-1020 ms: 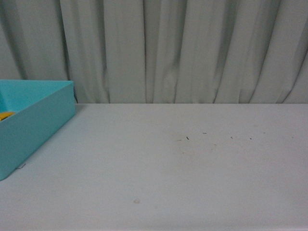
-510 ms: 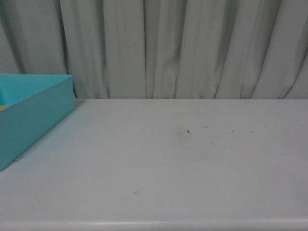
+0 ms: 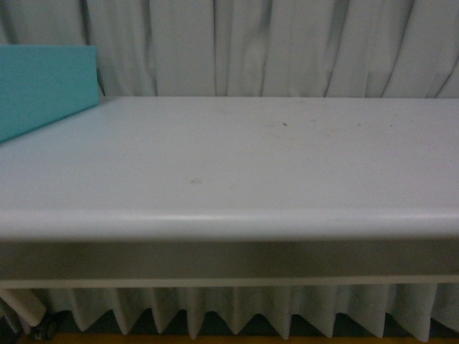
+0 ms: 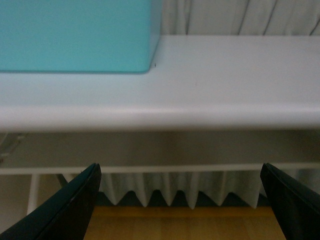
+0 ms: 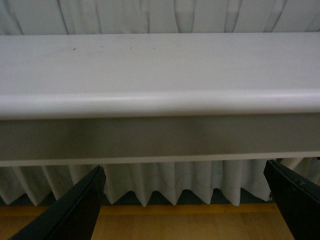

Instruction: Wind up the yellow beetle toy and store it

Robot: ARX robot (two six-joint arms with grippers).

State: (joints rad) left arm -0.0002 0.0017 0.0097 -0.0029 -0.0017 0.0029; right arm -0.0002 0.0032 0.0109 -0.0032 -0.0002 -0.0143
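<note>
Above the left of my two wide-spread grippers sits the teal box [image 4: 75, 35]; the beetle's heading is hidden.

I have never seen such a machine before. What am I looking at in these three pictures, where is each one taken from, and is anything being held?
This is a robot with two arms, each ending in a gripper. One picture comes from a camera on its body, facing a white table in front of a grey curtain. A teal box stands on the table at the left; its inside is hidden from here, and no yellow toy car is visible. The other two pictures come from cameras on the wrists. The dark fingers belong to the left gripper, those to the right gripper. Both are wide open, hold nothing, and sit below the table's edge, above a wooden floor.
</note>
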